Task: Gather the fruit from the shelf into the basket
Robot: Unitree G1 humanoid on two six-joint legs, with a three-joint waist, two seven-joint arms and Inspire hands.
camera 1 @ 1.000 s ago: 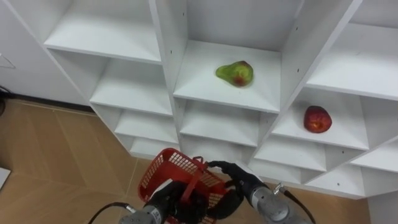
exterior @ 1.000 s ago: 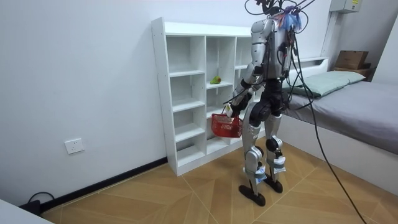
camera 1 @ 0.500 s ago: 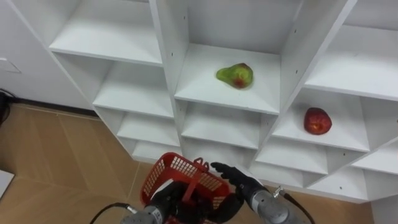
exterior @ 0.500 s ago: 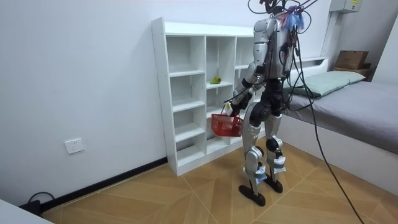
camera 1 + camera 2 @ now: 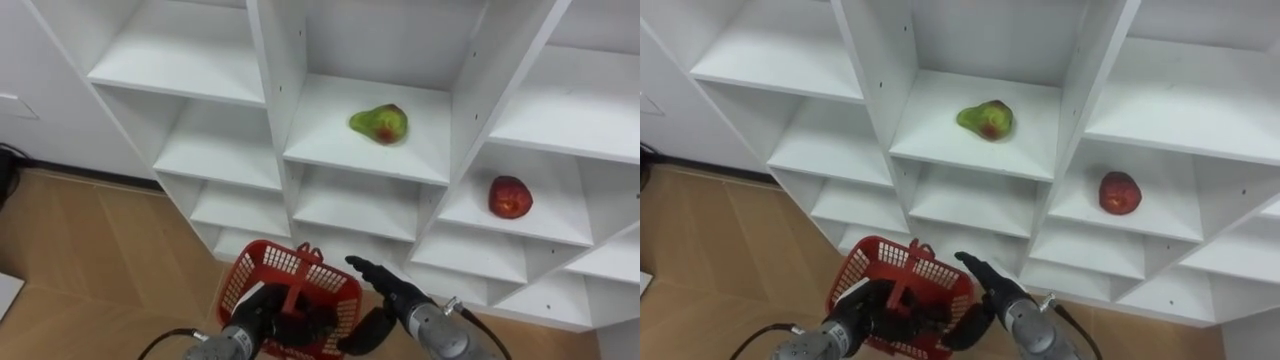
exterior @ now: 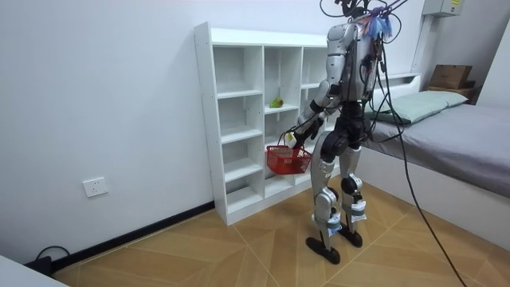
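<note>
Now, in the left eye view, my left hand [image 5: 257, 314] grips the red mesh basket [image 5: 258, 268] by its handle. My right hand [image 5: 388, 287], fingers straight, is beside its rim, pointing toward the green-red pear [image 5: 379, 123] on the shelf. Room view: the basket hangs before the white closet [image 6: 204, 119]. Right eye view: the red apple [image 5: 1119, 192] sits one compartment right and lower, uncollected.

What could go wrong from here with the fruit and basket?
The pear lies loose on its shelf; a nudge from the open right robot hand might roll it off. The basket hangs from the left robot hand below both fruits, so a dropped fruit may miss it. The apple sits past a divider the arm could clip.
</note>
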